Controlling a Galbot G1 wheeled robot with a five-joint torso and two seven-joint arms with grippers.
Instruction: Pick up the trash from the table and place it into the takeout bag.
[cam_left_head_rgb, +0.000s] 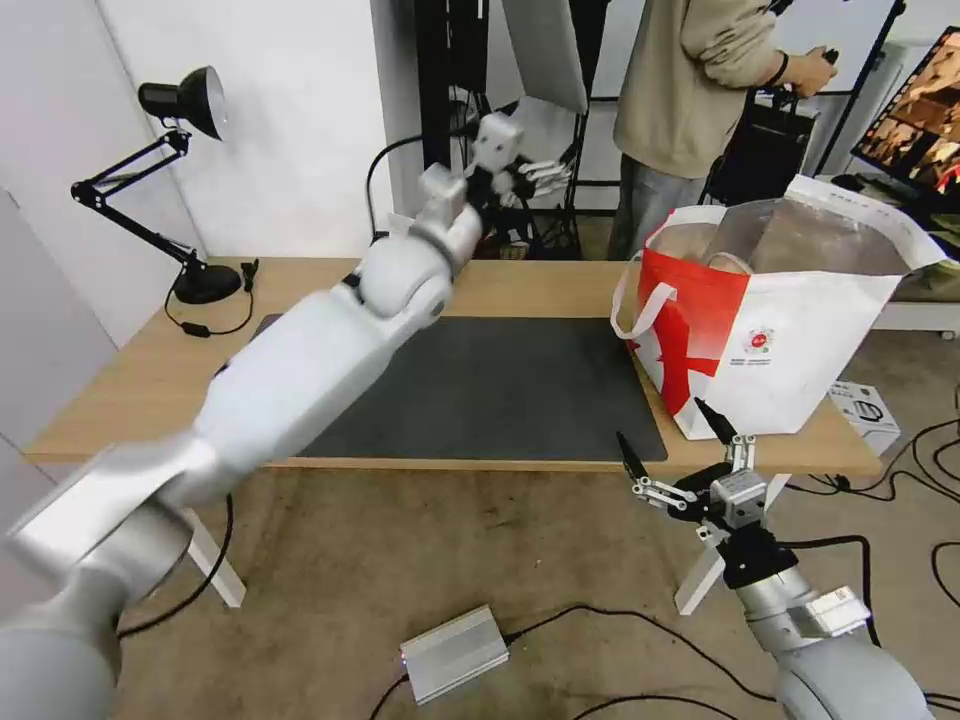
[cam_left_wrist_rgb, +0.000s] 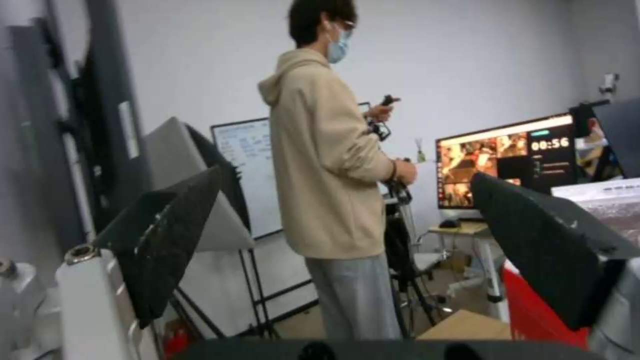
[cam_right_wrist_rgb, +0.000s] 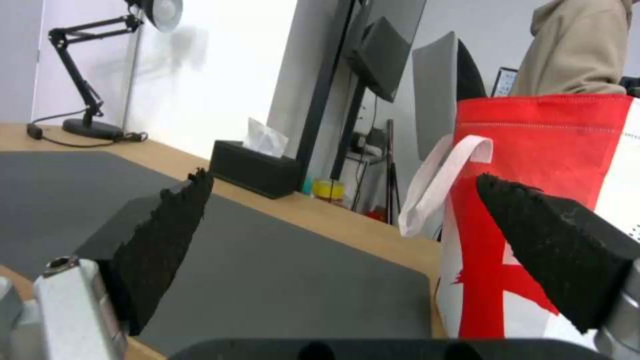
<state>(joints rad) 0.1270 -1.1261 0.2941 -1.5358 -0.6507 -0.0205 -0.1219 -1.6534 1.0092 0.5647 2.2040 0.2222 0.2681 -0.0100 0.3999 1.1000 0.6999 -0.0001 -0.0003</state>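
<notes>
One foil-lined takeout bag (cam_left_head_rgb: 800, 340), upright

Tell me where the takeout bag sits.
In the head view, the takeout bag stands upright on the table's right end, beside the dark mat.

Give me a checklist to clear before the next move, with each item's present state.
1. The takeout bag upright, mouth open, on the table's right end: ok.
2. The left end effector open, holding nothing, raised over the far edge: ok.
3. The right end effector open, holding nothing, at the near edge beside the bag: ok.
4. All trash inside the bag: cannot tell, contents hidden.
5. The mat under the left arm: nothing seen on it.
</notes>
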